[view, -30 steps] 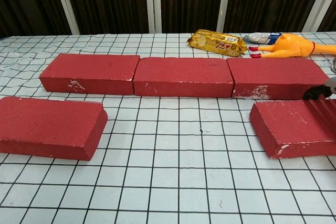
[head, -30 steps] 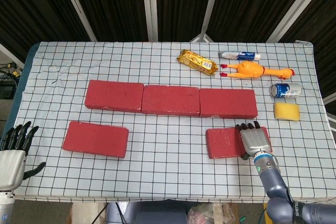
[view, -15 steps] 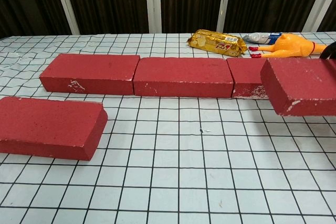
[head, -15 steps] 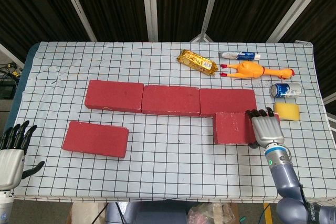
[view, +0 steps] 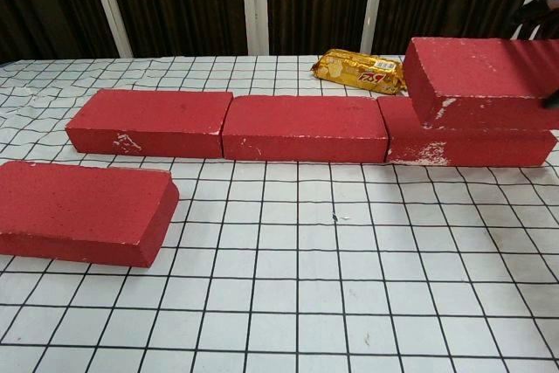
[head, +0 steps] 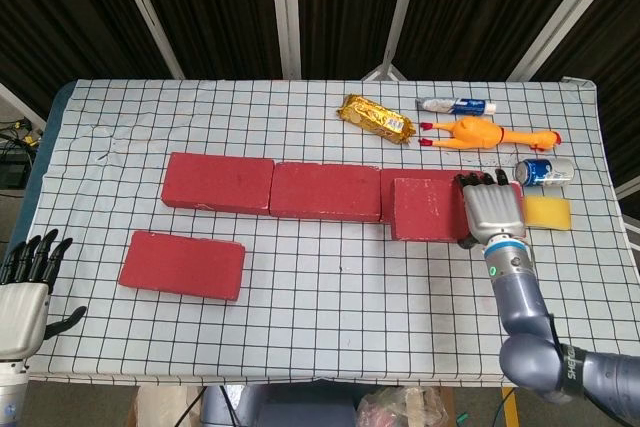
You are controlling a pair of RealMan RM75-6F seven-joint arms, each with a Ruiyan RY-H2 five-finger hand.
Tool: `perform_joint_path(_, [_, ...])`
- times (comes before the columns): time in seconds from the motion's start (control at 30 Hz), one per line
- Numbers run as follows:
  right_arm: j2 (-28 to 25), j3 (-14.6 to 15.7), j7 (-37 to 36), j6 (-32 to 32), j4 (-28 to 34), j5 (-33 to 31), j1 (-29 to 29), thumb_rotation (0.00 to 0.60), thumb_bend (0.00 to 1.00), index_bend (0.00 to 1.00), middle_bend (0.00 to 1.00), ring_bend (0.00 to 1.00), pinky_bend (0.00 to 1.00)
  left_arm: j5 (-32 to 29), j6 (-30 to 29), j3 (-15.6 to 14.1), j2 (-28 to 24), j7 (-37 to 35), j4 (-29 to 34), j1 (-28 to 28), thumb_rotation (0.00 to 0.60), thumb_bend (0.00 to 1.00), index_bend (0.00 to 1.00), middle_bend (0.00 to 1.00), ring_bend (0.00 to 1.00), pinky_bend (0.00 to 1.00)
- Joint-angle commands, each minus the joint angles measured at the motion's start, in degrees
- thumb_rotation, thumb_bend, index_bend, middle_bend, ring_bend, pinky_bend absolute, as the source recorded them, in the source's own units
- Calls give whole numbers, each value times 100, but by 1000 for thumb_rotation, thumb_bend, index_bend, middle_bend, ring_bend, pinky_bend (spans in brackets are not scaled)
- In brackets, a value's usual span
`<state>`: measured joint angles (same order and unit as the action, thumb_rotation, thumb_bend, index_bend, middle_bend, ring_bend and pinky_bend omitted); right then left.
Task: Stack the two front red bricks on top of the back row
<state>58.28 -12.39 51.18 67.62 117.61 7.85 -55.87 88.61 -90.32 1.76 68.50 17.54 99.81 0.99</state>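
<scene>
Lifted brick (head: pixel 428 209): red, gripped at its right end by the right hand (head: pixel 491 209), held over the right brick of the back row (head: pixel 325 190).
Right hand: fingers wrapped on the lifted brick's end.
Front left brick (head: pixel 182 265): flat on the tabletop (head: pixel 330 327), apart from the row.
Left hand (head: pixel 26 292): fingers spread, holding nothing, at the tabletop's near left corner.
Far right things: snack packet (head: pixel 375 118), tube (head: pixel 456 105), rubber chicken (head: pixel 483 134), can (head: pixel 544 171), yellow sponge (head: pixel 547 212).
Surface: white cloth with black grid.
Room: dark slatted panels behind, pale struts crossing them.
</scene>
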Motion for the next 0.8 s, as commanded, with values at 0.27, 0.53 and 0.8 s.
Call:
perform_joint_path(0.27, [1107,-734,1225,236,-1323,-2388,-1592,600,189,297,215,144,0,-90,23,42,11,27,-10,16,600,0,110,0,0,32])
perform_joint_path(0.53, [1608,-956,1518,179,-1895,-2942,-1905,600,190,297,215,146,0,-149,67,57,15,43,-6,37,600,0,110,0,0,32])
perform_joint_path(0.8, [1953,-1010,1674,120,-2264,-2880,-2024,600,190,297,215,146,0,-190,69,75,8,36,12,44,600,0,110,0,0,32])
